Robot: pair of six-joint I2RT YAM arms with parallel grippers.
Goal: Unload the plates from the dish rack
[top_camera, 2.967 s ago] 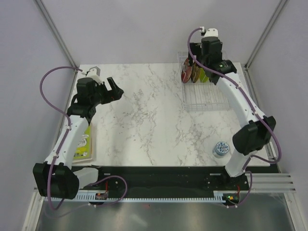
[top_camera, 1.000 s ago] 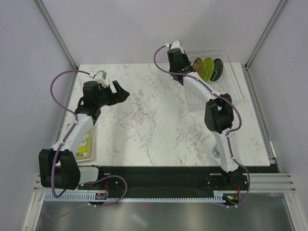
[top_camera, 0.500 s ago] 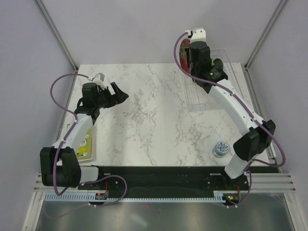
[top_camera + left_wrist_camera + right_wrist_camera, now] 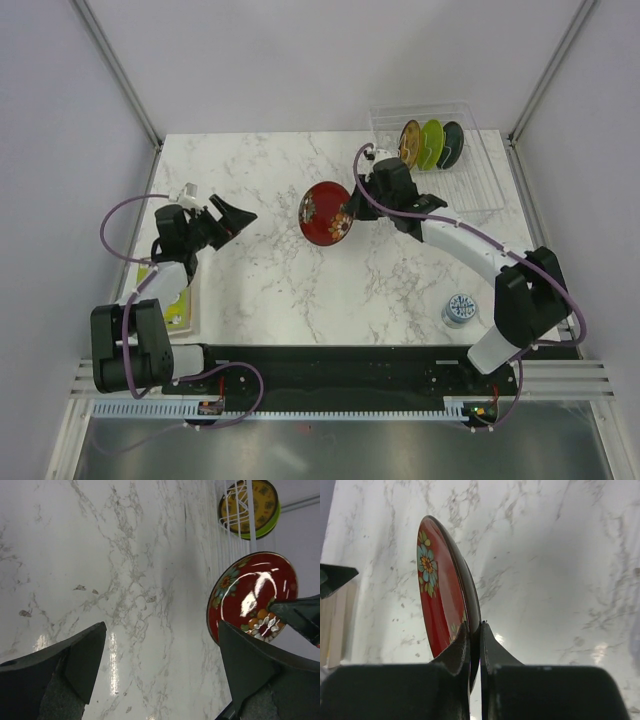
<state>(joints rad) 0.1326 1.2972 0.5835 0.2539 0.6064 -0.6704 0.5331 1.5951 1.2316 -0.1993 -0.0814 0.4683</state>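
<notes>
My right gripper (image 4: pixel 349 209) is shut on the rim of the dark red floral plate (image 4: pixel 326 213), holding it on edge above the middle of the table. In the right wrist view the plate (image 4: pixel 439 597) stands upright between my fingers (image 4: pixel 474 626). The left gripper (image 4: pixel 240 214) is open and empty to the plate's left, pointing at it; its wrist view shows the red plate (image 4: pixel 245 595) beyond the open jaws (image 4: pixel 161 630). The clear dish rack (image 4: pixel 478 186) at the back right holds the yellow (image 4: pixel 409 141), lime green (image 4: pixel 431 143) and dark teal (image 4: pixel 453 142) plates upright.
A blue-and-white patterned cup (image 4: pixel 459 309) stands near the right arm's base. A flat green-yellow item (image 4: pixel 176 302) lies at the table's left edge under the left arm. Grey walls and metal posts close in the table's back and sides.
The right arm has carried the red plate out of the rack, leftward and toward the table's middle. The left gripper has shifted slightly nearer and stays open.
</notes>
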